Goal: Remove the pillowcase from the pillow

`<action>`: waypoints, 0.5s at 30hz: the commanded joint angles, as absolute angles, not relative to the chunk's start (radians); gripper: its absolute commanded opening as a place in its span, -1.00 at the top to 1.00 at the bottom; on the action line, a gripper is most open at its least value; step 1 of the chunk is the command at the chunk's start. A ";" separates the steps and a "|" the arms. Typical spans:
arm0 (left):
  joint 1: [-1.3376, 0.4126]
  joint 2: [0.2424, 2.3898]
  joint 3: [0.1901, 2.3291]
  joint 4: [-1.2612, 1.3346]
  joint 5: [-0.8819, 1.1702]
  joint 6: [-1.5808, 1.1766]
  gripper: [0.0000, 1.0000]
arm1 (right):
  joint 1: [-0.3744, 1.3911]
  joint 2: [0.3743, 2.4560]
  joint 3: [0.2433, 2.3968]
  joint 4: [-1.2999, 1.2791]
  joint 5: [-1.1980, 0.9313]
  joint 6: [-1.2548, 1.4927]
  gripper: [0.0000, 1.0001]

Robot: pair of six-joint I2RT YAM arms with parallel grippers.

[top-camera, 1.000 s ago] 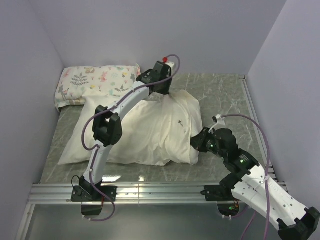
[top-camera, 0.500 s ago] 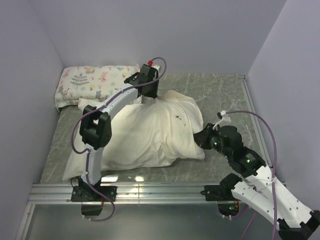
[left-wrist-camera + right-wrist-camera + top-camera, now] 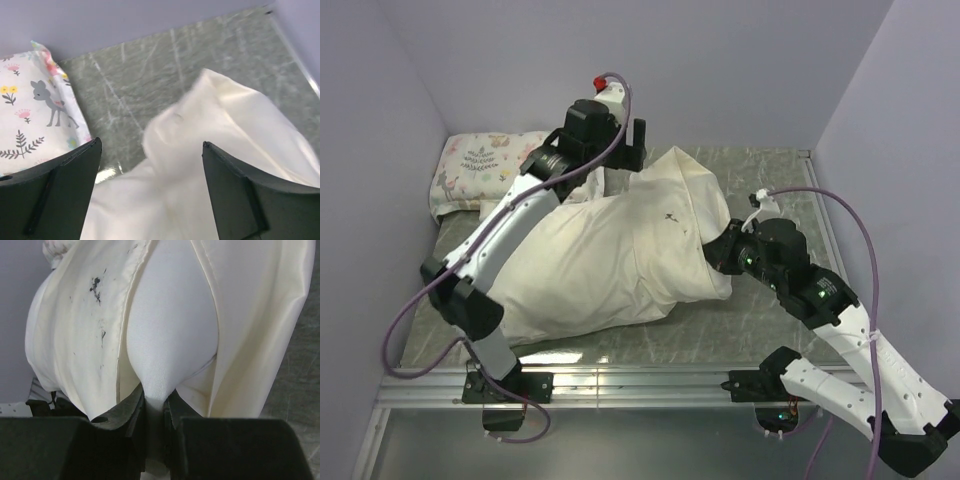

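While the top view hides it, the right wrist view shows right jaws pinching the pillow, left jaws wide

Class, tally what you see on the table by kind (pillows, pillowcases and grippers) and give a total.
Pillows: 2 (white pillow, floral pillow)
Pillowcases: 1 (cream pillowcase)
Grippers: 2 (left gripper, right gripper)
Total: 5
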State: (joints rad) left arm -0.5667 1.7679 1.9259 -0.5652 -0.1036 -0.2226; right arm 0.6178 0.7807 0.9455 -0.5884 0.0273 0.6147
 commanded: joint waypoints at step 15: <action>-0.805 1.328 1.528 -0.477 -0.153 -0.402 -0.72 | 0.459 1.023 1.767 -0.667 0.082 0.474 1.00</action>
